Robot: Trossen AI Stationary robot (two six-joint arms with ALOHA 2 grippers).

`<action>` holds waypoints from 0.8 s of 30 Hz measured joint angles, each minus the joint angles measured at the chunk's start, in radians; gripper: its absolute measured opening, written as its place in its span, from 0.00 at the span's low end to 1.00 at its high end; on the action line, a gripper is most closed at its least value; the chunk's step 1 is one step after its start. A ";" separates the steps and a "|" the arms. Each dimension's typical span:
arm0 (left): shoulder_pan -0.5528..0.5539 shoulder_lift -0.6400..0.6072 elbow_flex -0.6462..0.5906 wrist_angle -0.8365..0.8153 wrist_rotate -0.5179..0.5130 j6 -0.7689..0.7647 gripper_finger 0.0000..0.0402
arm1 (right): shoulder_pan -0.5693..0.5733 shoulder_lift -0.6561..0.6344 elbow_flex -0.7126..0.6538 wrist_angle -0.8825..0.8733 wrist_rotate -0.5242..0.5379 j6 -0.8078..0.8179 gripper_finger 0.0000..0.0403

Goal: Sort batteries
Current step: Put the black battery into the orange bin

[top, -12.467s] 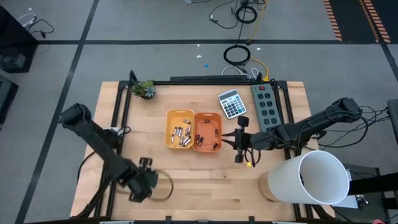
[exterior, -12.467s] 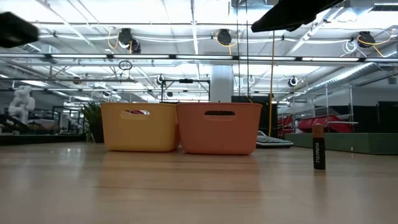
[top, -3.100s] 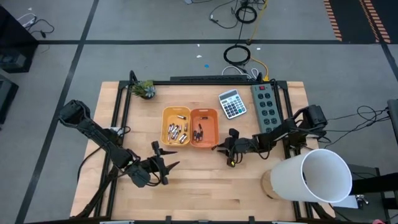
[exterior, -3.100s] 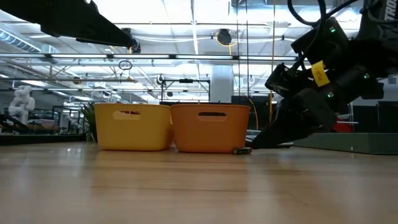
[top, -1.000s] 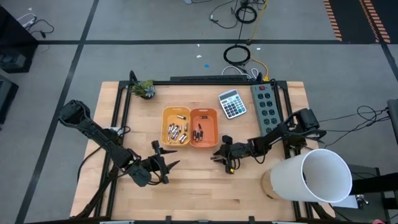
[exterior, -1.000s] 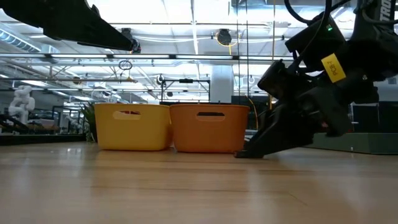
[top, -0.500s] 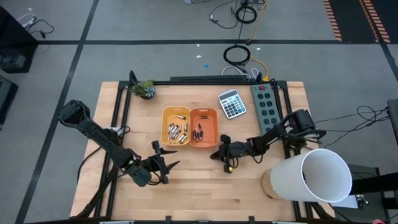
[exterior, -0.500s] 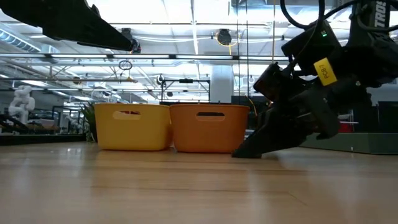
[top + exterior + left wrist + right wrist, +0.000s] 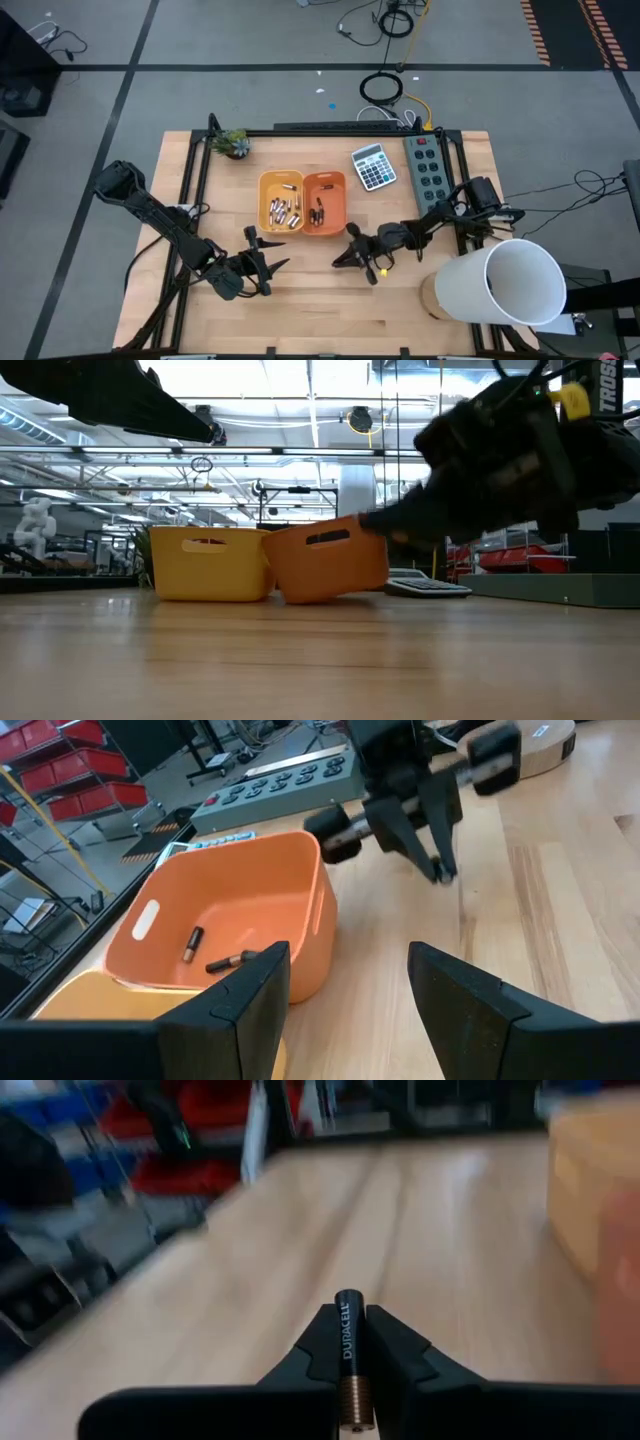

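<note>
Since half a second ago the right tool has risen off the desk and swung nearer the front edge, and the darker orange tray now sits tipped in the low view, one end lifted, where it stood flat before. The loose battery that lay on the desk by that tray a few seconds ago is gone from the boards.

That battery, dark with a copper end, is pinched between the right tool's two fingers, which are closed tight on its sides; it points forward out of the grip, above bare desk, just in front of the trays.

The other batteries lie in the two trays at the middle of the desk: a cluster of mostly pale ones in the yellow tray, a few dark ones in the darker orange tray touching it on the right. No more batteries show loose on the desk, so the sorting looks nearly done, with this one left to drop into a tray, probably the darker one.

The left tool waits raised near the front left of the desk, fingers spread wide and holding nothing.

A calculator and a power strip lie behind the trays.
</note>
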 joint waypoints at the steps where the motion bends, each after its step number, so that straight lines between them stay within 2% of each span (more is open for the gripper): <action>1: 0.000 0.000 0.000 0.000 0.000 0.000 0.53 | -0.002 -0.001 0.001 0.037 -0.002 0.000 0.03; 4: 0.000 0.000 0.000 0.000 0.000 0.000 0.53 | -0.017 -0.005 0.001 0.091 -0.025 0.002 0.03; 8: 0.000 0.000 0.000 -0.001 0.000 -0.001 0.53 | -0.030 -0.032 0.000 -0.006 -0.033 0.028 0.03; 14: 0.000 0.000 0.000 -0.022 0.006 -0.021 0.53 | -0.032 -0.038 -0.002 -0.209 0.042 0.058 0.04; 21: 0.000 0.000 0.000 -0.042 -0.007 -0.023 0.53 | -0.030 -0.091 0.000 -0.454 0.196 0.038 0.04; 24: 0.000 0.000 0.000 -0.056 -0.046 -0.022 0.53 | -0.033 -0.152 -0.006 -0.476 0.176 -0.024 0.04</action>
